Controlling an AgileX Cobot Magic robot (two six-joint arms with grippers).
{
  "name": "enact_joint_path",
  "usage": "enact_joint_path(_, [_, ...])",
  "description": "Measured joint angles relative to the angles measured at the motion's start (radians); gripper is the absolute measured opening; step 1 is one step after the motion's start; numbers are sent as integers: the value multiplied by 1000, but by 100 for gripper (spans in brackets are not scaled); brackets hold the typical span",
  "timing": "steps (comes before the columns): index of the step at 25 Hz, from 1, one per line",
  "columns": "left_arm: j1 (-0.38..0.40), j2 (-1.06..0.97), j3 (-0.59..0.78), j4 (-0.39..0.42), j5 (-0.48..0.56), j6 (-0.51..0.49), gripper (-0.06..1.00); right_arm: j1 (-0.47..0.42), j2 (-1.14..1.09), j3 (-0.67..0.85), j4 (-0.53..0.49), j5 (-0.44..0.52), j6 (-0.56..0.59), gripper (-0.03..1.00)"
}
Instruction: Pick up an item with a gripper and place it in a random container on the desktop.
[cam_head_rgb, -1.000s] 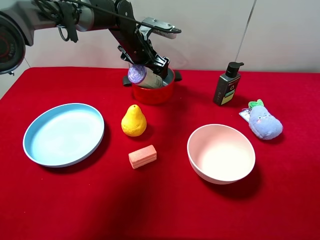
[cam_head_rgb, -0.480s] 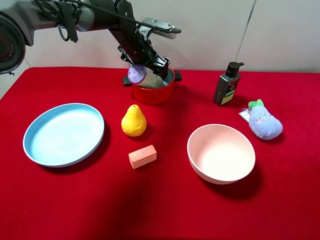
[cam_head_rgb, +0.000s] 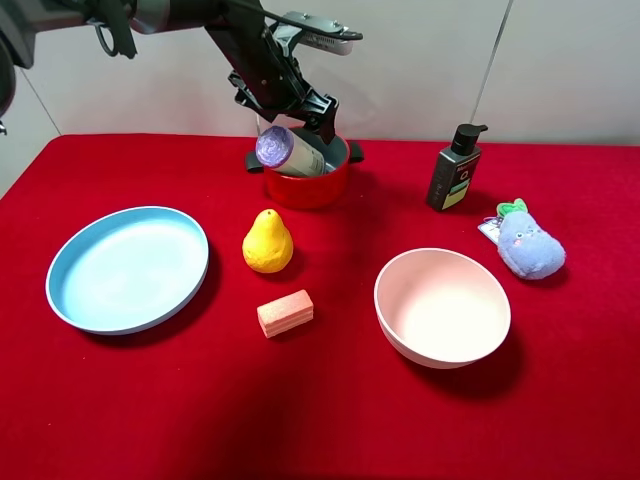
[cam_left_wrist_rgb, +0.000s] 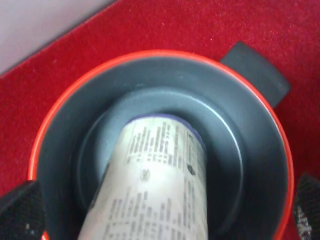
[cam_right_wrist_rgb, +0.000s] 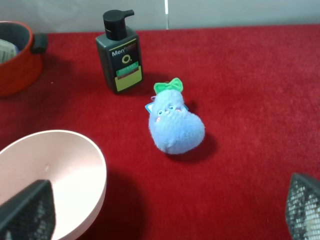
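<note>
Left wrist view: canister (cam_left_wrist_rgb: 155, 180) leans in pot (cam_left_wrist_rgb: 257, 150); left gripper (cam_left_wrist_rgb: 163, 212), right gripper (cam_right_wrist_rgb: 165, 210) spread apart.

The surface (cam_head_rgb: 330, 420) wears matt, felt-like red cloth. The pot (cam_head_rgb: 308, 188) is glossy red outside, dull grey within. The canister (cam_head_rgb: 288, 152) has a shiny lilac top. The toy (cam_right_wrist_rgb: 176, 127) is fuzzy plush.

My left arm (cam_head_rgb: 225, 22) is black with a grey section, looped black cables (cam_head_rgb: 127, 25) and a pale wrist camera (cam_head_rgb: 322, 33). My fingers (cam_left_wrist_rgb: 20, 214) are black and finely speckled.
</note>
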Motion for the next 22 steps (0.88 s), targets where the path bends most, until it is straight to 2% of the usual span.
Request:
enact_joint_path(13, [0, -102, 0, 2, 188, -9, 99, 0, 0, 0, 0, 0, 0, 69])
enact_joint_path(22, [0, -191, 0, 20, 387, -12, 100, 0, 0, 0, 0, 0, 0, 69])
